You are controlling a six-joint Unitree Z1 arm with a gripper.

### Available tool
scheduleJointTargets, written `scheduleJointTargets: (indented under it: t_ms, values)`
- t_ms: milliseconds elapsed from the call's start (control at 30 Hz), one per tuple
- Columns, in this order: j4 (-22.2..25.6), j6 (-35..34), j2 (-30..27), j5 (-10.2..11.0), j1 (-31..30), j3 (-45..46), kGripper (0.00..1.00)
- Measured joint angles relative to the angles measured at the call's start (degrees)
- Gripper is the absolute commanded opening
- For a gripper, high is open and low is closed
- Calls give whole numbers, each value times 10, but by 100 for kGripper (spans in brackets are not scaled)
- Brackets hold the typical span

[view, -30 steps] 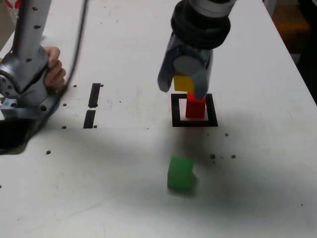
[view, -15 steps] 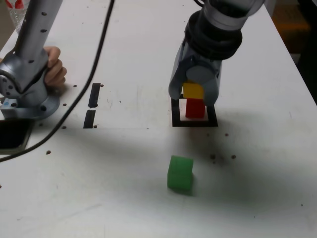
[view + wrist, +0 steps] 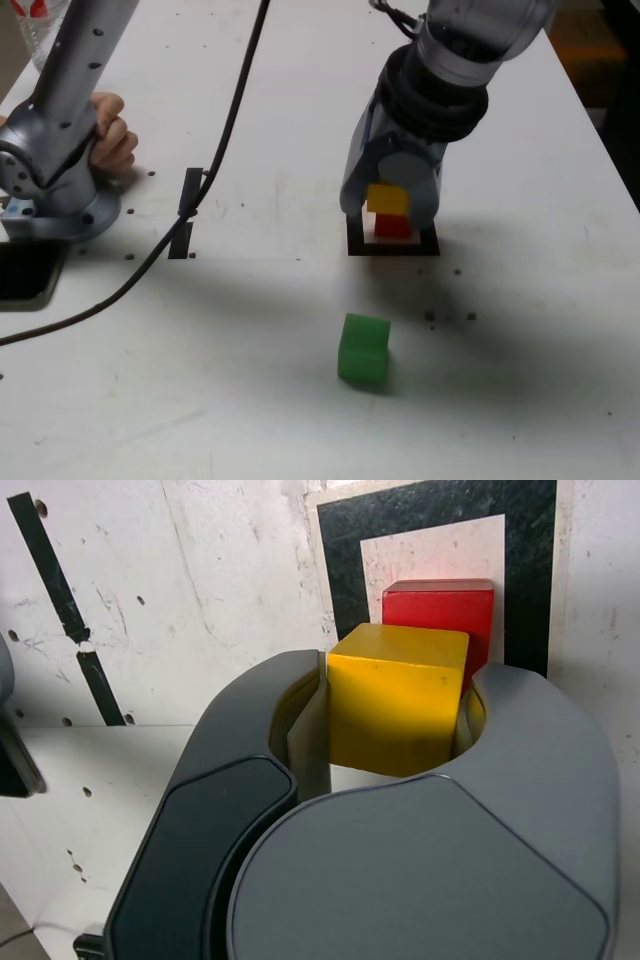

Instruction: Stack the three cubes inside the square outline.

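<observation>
My gripper (image 3: 390, 205) is shut on the yellow cube (image 3: 388, 198), with a jaw on each side of it. The yellow cube hangs directly over the red cube (image 3: 393, 228), which stands inside the square outline (image 3: 392, 248). I cannot tell whether the two cubes touch. In the wrist view the yellow cube (image 3: 400, 695) fills the gripper (image 3: 395, 708), and behind it show the red cube (image 3: 440, 605) and the square outline (image 3: 430, 510). The green cube (image 3: 363, 348) lies alone on the white table, nearer the camera than the outline.
A person's hand (image 3: 112, 140) rests beside the arm's base (image 3: 50, 195) at the exterior view's left. A black cable (image 3: 225, 150) crosses the table over two short black bar marks (image 3: 188, 190). Dark specks dot the table near the outline.
The gripper has come down with the yellow cube, which now sits close over the red cube. The cable has swung to the exterior view's right. The green cube has not moved.
</observation>
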Motion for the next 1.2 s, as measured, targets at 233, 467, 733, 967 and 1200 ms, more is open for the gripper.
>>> scheduleJointTargets:
  t_ms: [233,467,733,967,1200]
  values:
    - [-3,1,1,-2,2,1,51]
    - [-3,7,1,6,7,-2,53]
    - [-4,14,1,18,9,-9,56]
    - [-12,23,1,18,10,-8,70]
    - [-15,25,1,18,11,-6,72]
